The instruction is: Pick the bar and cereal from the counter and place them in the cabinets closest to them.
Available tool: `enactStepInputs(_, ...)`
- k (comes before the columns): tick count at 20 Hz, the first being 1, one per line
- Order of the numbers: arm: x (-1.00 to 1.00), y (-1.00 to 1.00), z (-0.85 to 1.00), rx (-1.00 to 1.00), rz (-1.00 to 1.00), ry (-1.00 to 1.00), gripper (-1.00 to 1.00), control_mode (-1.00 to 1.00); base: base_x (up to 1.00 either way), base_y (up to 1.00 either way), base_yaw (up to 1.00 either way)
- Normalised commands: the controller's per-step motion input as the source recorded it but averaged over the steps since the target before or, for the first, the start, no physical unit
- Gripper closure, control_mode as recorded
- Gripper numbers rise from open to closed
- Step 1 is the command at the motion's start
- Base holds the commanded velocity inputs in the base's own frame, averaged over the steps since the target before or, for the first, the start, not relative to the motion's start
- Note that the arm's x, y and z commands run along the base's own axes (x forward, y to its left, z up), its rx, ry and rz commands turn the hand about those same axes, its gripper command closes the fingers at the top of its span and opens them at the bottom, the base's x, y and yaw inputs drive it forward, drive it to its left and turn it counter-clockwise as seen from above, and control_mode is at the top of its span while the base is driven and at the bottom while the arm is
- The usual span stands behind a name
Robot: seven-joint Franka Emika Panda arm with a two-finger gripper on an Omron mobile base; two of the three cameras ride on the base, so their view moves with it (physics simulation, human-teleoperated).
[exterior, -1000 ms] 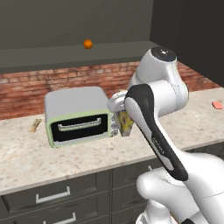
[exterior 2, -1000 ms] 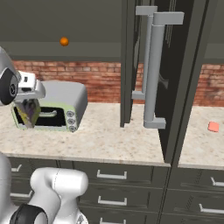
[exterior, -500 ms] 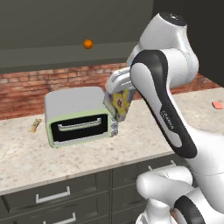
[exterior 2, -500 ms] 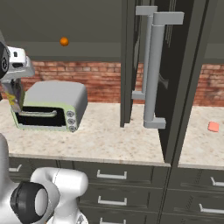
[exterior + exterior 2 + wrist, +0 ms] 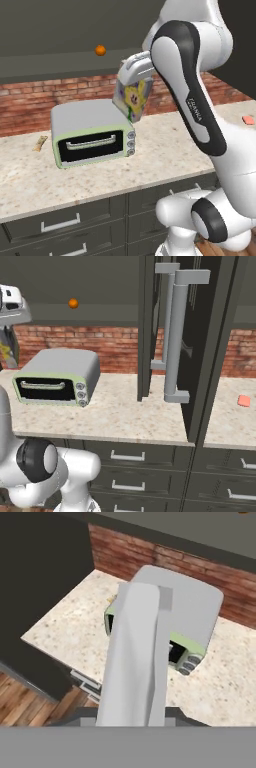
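Note:
My gripper point(image 5: 134, 76) is shut on the cereal point(image 5: 131, 101), a small grey box with yellow and green print. It hangs tilted in the air above the right end of the toaster oven. In the right base view the cereal point(image 5: 7, 352) shows at the left edge under the hand. Seen from the hand, the cereal point(image 5: 135, 657) runs up the middle as a pale slab. The bar point(image 5: 40, 143) lies flat on the counter point(image 5: 165, 145), left of the toaster oven. Above, the cabinets point(image 5: 50, 30) stand open, showing a dark shelf.
A green-and-grey toaster oven point(image 5: 92, 132) stands on the counter against the brick wall. An orange point(image 5: 100, 50) sits on the shelf above it. An open cabinet door point(image 5: 172, 331) with long silver handles juts out to the right. A pink block point(image 5: 244, 400) lies far right.
The arm has risen and carried the cereal from counter height beside the toaster oven to above its top. The bar and toaster oven have not moved.

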Motion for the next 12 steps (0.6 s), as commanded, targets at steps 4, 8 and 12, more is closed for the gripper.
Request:
enactStepInputs(4, 0.06, 0.00, 0.17, 0.02, 0.00, -0.03, 1.00, -1.00, 0.00, 0.00, 0.00)
enactStepInputs(8, 0.00, 0.00, 0.48, 0.06, -0.01, -0.12, 1.00, -1.00, 0.00, 0.00, 0.00)
enactStepInputs(12, 0.01, 0.00, 0.25, 0.01, -0.09, -0.08, 1.00, -1.00, 0.00, 0.00, 0.00)
